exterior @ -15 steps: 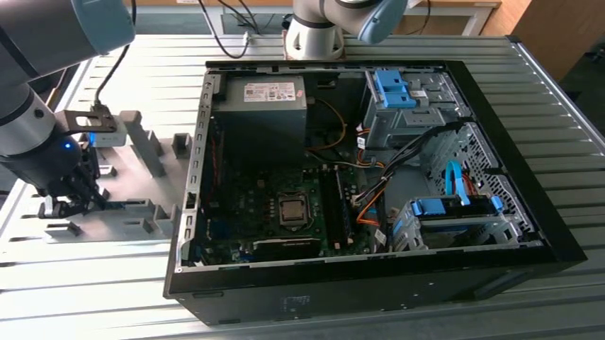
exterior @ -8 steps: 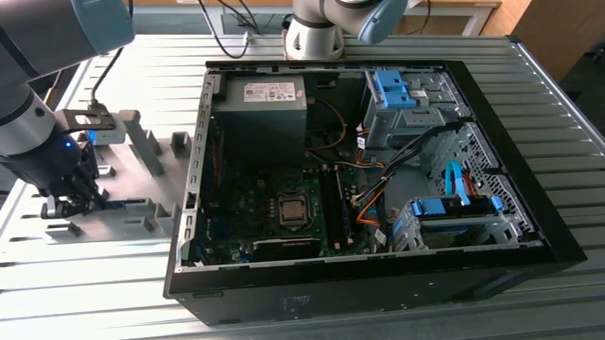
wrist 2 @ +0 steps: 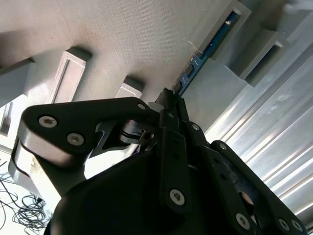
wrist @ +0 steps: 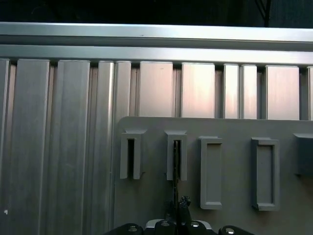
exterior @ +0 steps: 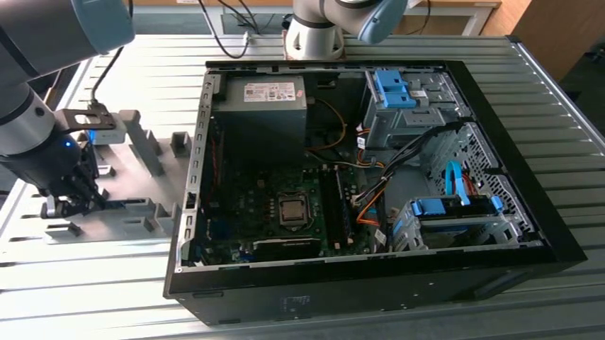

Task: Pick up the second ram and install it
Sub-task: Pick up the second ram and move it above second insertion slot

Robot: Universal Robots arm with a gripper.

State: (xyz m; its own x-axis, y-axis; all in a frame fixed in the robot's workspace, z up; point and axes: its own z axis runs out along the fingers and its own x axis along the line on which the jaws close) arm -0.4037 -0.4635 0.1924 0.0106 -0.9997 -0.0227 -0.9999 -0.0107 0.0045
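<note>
Pincer (wrist 2: 171, 99) tight on the second ram (wrist 2: 213, 40) in grey holder (wrist: 183, 156)

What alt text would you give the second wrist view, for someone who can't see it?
The black gripper, seen close from behind, has its jaws closed on the near end of the second ram, a blue-green stick seated in the slot of a grey holder block. Ribbed aluminium table lies beside it.
</note>
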